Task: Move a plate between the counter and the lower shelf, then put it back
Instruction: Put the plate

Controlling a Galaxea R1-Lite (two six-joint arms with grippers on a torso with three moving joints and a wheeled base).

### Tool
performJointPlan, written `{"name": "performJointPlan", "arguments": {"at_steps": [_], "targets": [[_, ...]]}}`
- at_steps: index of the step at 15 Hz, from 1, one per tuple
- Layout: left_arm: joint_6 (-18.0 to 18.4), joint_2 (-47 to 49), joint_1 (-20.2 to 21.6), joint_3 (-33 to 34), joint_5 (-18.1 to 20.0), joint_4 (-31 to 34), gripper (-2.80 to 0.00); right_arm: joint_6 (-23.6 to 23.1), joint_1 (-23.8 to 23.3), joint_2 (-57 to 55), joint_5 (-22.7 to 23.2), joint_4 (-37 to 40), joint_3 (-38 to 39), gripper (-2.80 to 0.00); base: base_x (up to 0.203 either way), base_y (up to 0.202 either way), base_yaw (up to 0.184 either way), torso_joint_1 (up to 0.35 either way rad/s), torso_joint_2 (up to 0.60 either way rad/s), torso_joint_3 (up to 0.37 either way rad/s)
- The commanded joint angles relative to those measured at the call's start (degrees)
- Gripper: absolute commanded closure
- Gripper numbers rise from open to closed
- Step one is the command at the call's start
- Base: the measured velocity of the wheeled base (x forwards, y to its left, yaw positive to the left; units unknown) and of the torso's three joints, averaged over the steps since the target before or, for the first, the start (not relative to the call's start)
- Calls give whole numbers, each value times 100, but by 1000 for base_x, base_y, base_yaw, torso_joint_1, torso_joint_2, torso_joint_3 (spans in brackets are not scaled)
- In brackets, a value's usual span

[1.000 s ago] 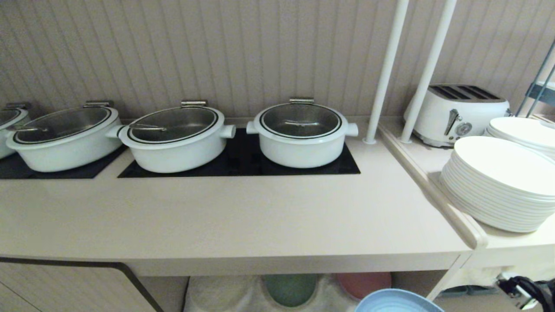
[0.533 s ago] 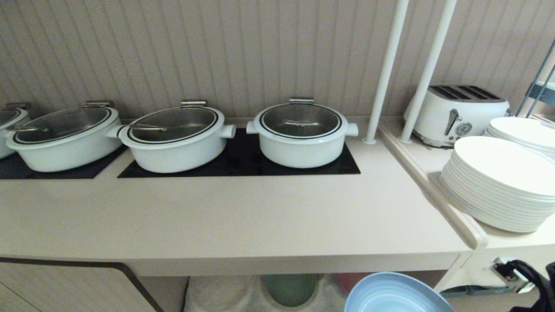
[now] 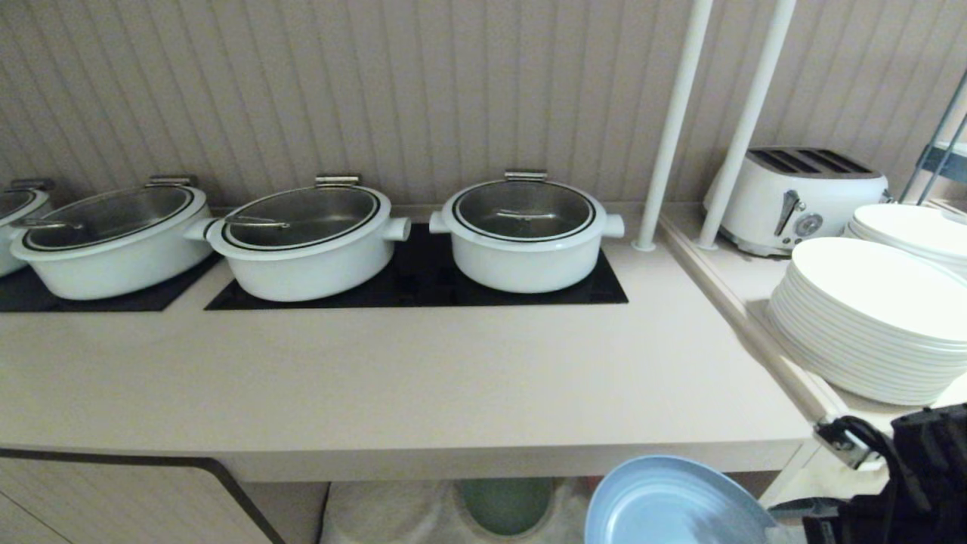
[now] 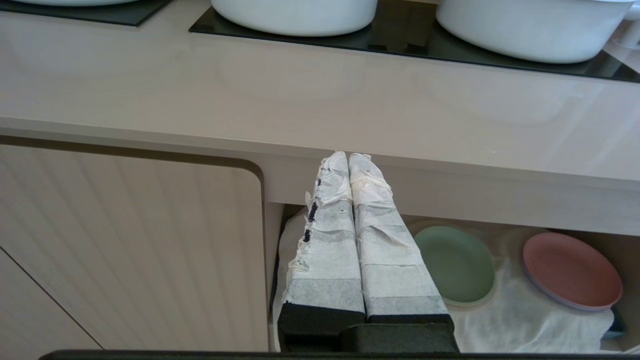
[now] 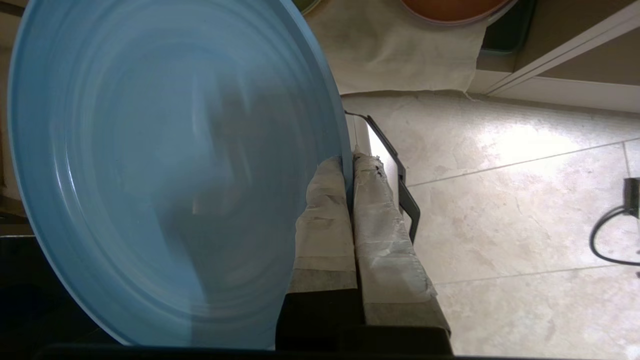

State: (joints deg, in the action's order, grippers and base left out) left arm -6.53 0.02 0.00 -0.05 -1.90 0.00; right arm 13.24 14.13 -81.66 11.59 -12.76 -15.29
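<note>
One round light-blue plastic plate [image 5: 165, 165] is pinched at its rim by the right gripper [image 5: 350, 165] — held below the long beige counter [image 3: 423, 378], not yet set down.

Long beige counter [image 3: 393, 385] bearing white lidded pots [image 3: 525, 230] on black glass panels [image 3: 423, 283]; cloth-floored lower shelf [image 4: 510, 320] holding green plate [image 4: 455, 262], pink plate [image 4: 572, 270].

Plate [image 3: 672, 502] — cut off below.
</note>
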Motion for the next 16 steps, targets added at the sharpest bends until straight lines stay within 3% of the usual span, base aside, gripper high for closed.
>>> {"name": "performJointPlan", "arguments": {"at_steps": [1,3,11,16], "targets": [[-6,-2,0,5,-3,0,0,-28,2,-199,11,512,-569,0,0,0,0,0,0,0],[-6,-2,0,5,-3,0,0,-37,2,-295,17,937,-1052,0,0,0,0,0,0,0],[-6,-2,0,-4,-3,0,0,-32,17,-1166,73,1426,-2453,0,0,0,0,0,0,0],[-6,-2,0,3,-3,0,0,3,20,-1956,603,1927,-3674,0,0,0,0,0,0,0]]}}
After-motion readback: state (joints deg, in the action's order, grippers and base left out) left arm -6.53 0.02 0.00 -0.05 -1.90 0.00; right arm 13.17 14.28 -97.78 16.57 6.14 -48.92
